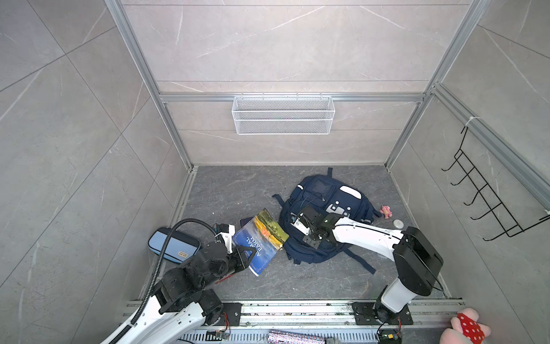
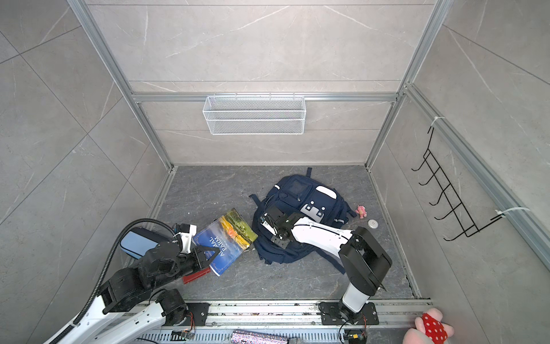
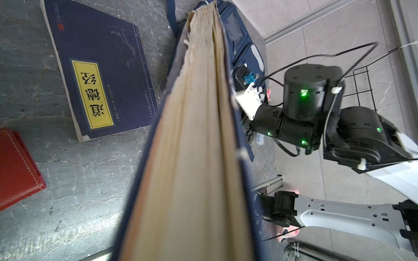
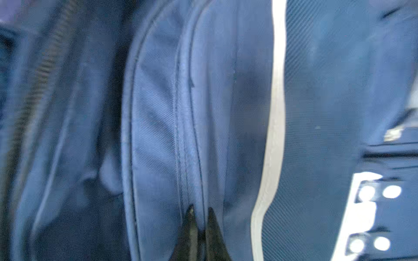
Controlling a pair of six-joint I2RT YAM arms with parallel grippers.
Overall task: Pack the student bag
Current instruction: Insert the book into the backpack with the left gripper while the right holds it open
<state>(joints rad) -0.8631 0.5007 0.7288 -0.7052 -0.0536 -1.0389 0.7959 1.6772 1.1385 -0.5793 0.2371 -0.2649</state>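
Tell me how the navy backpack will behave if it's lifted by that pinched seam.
Likely floppy: the backpack lies slumped and creased, so fabric should tent up at the right fingers before the body follows. It sags rather than bulges, so it is probably light. The loose straps may drag.

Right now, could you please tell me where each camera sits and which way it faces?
Top views: overhead, looking down on student bag, book, left arm, right arm.
Left wrist: looks along the book held by the left gripper; right arm beyond.
Right wrist: close on bag fabric; right gripper pinches a seam.
Shared: top and left wrist views show the book.
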